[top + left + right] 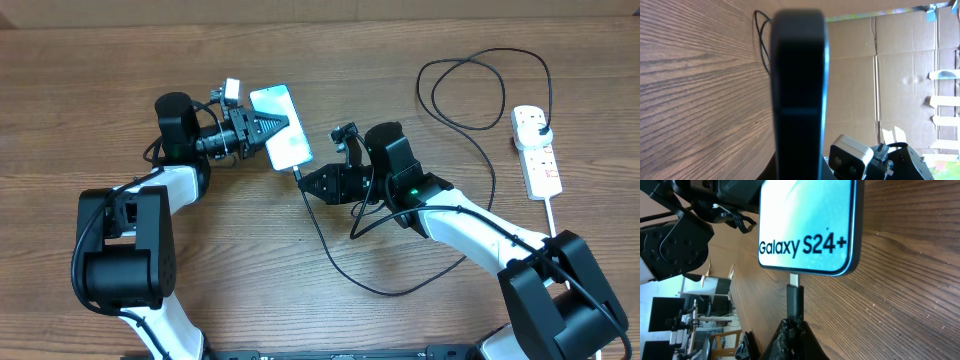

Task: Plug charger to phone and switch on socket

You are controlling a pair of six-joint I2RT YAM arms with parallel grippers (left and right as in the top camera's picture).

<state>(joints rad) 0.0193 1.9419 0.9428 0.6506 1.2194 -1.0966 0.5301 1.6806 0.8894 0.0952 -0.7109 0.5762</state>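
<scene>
While the left gripper (282,123) was clamped across the phone (292,150), the right gripper (304,181) pinched the charger's connector (795,299) at the phone's lower short end. The connector sat in line with the phone's long axis, metal tip showing. The socket (537,150) lay well apart from the phone, on the right gripper's side.

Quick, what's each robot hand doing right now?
Left gripper: closed, holding the phone.
Right gripper: closed, holding the charger by its connector.
</scene>
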